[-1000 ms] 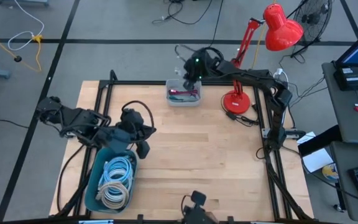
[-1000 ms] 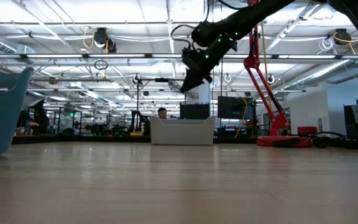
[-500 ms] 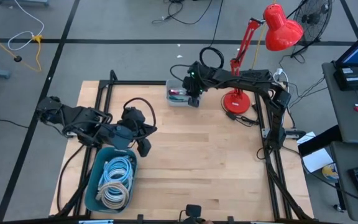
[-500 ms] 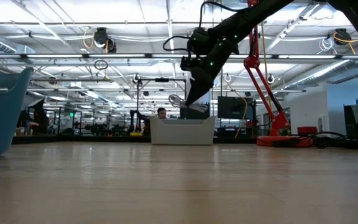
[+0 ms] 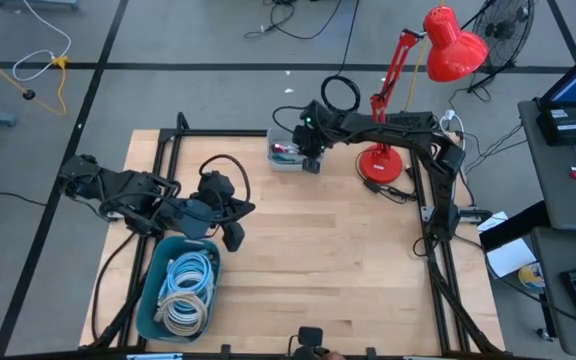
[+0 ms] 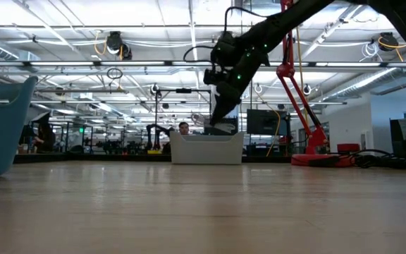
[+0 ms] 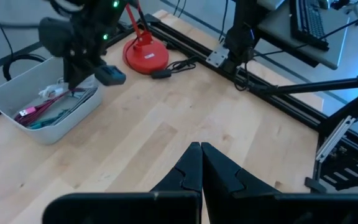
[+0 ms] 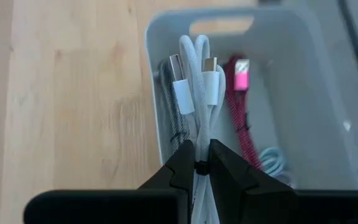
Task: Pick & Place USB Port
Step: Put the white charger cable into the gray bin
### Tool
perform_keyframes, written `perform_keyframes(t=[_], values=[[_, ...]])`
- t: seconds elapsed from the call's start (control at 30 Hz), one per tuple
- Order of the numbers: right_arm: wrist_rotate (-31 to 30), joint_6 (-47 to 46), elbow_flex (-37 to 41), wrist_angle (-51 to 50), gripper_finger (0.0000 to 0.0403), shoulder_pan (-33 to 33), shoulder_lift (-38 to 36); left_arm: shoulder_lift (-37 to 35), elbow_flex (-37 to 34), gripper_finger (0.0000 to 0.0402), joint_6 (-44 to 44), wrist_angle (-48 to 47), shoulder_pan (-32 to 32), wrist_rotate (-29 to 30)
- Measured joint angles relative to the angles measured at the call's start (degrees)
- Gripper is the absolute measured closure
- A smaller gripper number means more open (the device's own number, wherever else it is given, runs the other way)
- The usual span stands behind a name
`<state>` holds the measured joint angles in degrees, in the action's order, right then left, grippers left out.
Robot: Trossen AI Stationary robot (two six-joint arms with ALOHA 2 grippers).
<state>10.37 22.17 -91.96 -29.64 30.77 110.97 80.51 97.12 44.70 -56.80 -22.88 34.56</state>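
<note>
We see the right gripper pinching a white braided USB cable w/ its plugs over the small white plastic bin. Left gripper is closed & empty, above the wooden table.

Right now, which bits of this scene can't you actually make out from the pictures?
- White cable: right wrist view; lower part hidden behind the right gripper shut on it.
- White bin: low view; its wall hides the contents.
- Blue bin: low view; cut off by the picture edge.
- Left gripper: shut, holding nothing visible.
</note>
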Motion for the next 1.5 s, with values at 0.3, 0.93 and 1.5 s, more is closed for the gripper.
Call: perform_keyframes(t=[0.3, 0.93, 1.5], values=[[-1.66, 0.62, 0.04, -0.14, 0.0379, 0.28, 4.47, 0.0, 0.0, 0.0401, 0.93, 0.4, -0.02, 0.47], [-1.66, 1.9, 0.0, 0.53, 0.0379, 0.74, 7.13, 0.02, 0.0, 0.0401, 1.47, 0.51, -0.02, 1.54], [-5.67, 2.95, -0.02, 2.06, 0.0379, 0.24, 8.01, 0.02, -0.02, 0.0401, 1.54, 0.51, -0.02, 1.54]])
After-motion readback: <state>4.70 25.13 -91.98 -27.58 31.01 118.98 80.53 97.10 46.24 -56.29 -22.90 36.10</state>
